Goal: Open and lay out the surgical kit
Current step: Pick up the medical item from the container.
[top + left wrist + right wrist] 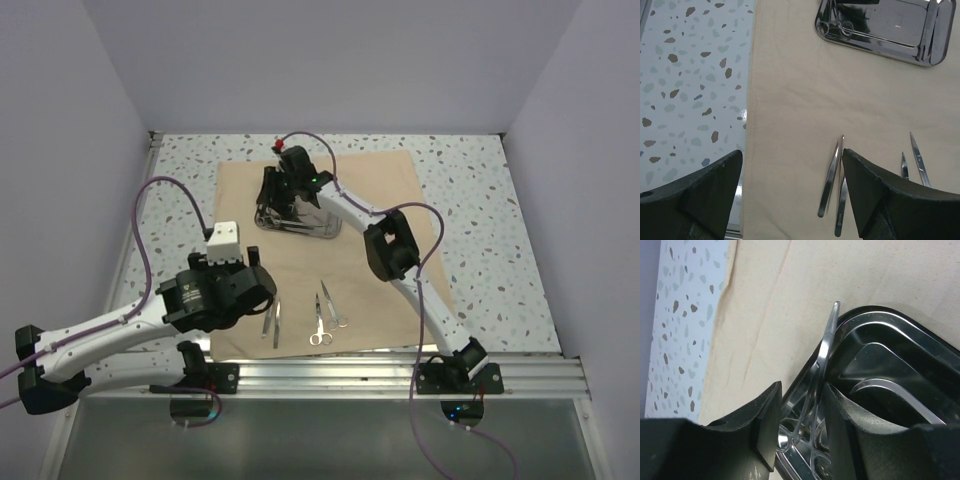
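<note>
Cloth wrap (380,200) lies spread under tray (890,35); tweezers (831,180) and scissors (319,322) are laid out nearer than tray. Forceps (825,345) to go: propped on tray rim between fingers of right pincer (801,387), cannot tell whether pinched. Left pincer (791,154) spread, empty.

cloth wrap (380,190) x1 | steel tray (890,47) x1 | tweezers (831,180) x2, on cloth | ring-handled instr. (320,325) x3: 2 on cloth, 1 in tray; scissors vs forceps unclear | slim straight tool (927,37) x1, in tray, kind unclear | robot arms (425,295) x2
</note>
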